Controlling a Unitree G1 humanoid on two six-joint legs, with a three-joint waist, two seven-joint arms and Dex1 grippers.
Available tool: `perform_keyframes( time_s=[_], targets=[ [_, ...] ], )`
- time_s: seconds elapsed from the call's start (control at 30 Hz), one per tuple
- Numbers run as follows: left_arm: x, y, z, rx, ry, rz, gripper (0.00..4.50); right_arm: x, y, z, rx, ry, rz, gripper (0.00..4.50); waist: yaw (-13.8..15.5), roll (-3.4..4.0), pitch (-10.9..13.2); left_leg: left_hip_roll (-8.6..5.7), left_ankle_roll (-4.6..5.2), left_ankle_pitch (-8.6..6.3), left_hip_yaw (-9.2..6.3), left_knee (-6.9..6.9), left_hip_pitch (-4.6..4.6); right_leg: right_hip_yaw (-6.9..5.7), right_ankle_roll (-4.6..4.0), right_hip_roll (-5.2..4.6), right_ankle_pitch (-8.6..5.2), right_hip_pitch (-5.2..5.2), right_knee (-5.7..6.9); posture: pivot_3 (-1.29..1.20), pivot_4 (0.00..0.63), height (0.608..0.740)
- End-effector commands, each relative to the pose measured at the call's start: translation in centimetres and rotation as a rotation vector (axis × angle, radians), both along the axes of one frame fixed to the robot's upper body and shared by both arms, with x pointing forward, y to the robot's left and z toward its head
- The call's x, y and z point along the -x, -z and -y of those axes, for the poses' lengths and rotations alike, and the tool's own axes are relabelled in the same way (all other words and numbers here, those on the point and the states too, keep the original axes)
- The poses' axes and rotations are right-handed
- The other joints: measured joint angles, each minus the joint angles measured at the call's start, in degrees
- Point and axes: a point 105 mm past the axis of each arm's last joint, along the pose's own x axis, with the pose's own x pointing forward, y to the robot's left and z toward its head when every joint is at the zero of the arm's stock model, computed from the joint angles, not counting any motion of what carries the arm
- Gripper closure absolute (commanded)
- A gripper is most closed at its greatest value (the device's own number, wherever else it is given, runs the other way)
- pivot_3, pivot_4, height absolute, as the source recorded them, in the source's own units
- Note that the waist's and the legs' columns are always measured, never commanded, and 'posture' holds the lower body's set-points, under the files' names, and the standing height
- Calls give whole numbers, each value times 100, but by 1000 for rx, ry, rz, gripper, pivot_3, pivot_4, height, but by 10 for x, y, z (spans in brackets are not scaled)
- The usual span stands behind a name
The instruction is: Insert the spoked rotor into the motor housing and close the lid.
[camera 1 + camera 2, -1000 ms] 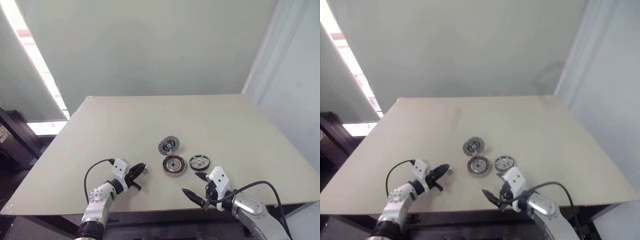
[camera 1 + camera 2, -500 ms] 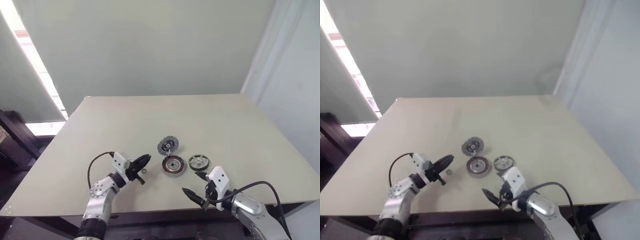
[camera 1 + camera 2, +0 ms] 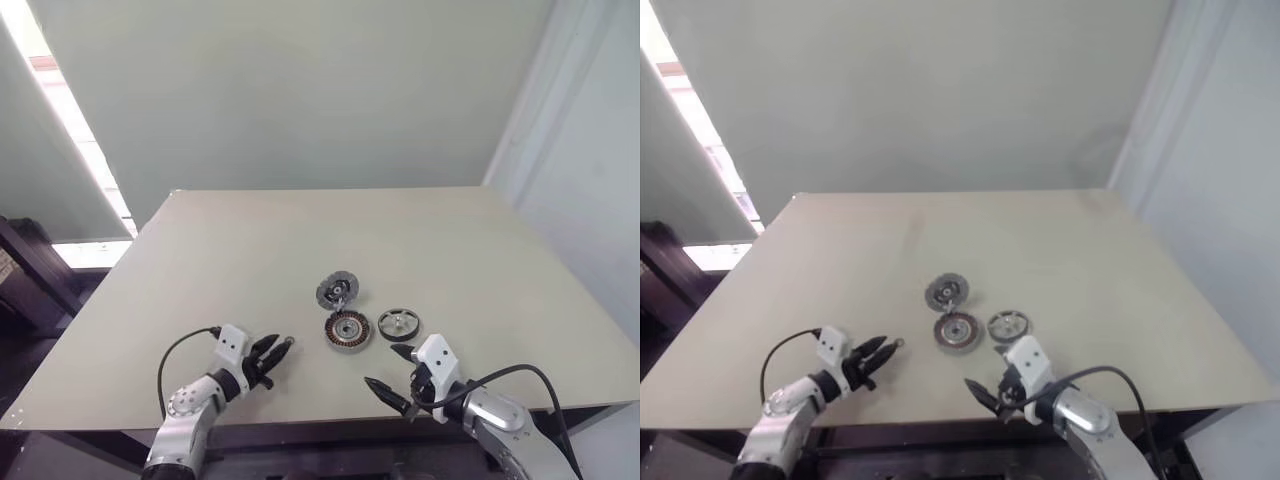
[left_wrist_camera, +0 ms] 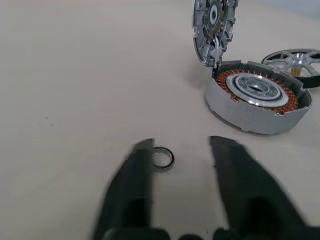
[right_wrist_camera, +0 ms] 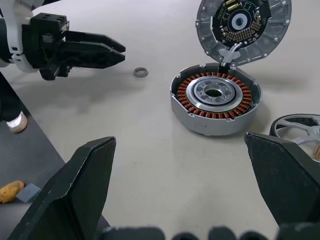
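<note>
The motor housing [image 3: 347, 331] lies flat mid-table, its copper windings [image 5: 216, 97] showing around a silver centre. At its far rim the lid [image 3: 337, 291] stands tilted up, inner face [image 5: 244, 25] toward me. Just right of the housing, the spoked rotor [image 3: 399, 324] rests flat on the table. My left gripper [image 3: 272, 350] is open and empty, low over the table left of the housing. A small metal ring [image 4: 162, 157] lies on the table by one of its fingertips. My right gripper [image 3: 383, 366] hovers wide open and empty, near the front edge, before the rotor.
The beige table [image 3: 250, 250] holds nothing else. Its front edge runs just below both grippers. A wall stands behind the far edge, and a dark bench sits on the floor to the left.
My left gripper has drawn back from the small ring toward the near edge, sunk lower and opened. The ring, housing, lid, rotor and right arm have not moved.
</note>
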Motion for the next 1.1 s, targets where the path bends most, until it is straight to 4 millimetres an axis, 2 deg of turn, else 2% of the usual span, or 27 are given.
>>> perform_keyframes(
  time_s=[0.03,0.13,0.4,0.7,1.1],
  targets=[
    [-4,-9,-4,-48,-25,85,1512,-2,-11,-3,-14,-13,51,0,1,0,0,0,0,0,0,-1,-9,0,0,1,0,-10,1,0,0,740],
    [-6,-12,-6,-41,-59,144,489,-1,-10,-4,-15,-15,49,0,15,0,-1,-1,3,3,-1,5,-52,-2,1,3,2,-41,4,0,0,740],
    [-8,-1,3,-38,-55,140,489,3,-8,-9,-29,-14,37,0,25,-2,-2,-6,5,4,-1,12,-68,-3,2,3,2,-47,4,0,0,740],
    [-26,5,15,-58,-55,116,489,7,-7,-10,-33,-8,30,0,23,-3,-3,-6,5,4,-1,21,-68,-5,4,4,3,-42,5,0,0,740],
    [-17,20,8,-88,-79,58,489,8,-6,-8,-33,3,25,0,16,-5,-6,-5,6,4,-1,19,-63,-5,12,5,8,-38,7,0,0,740]
  ],
)
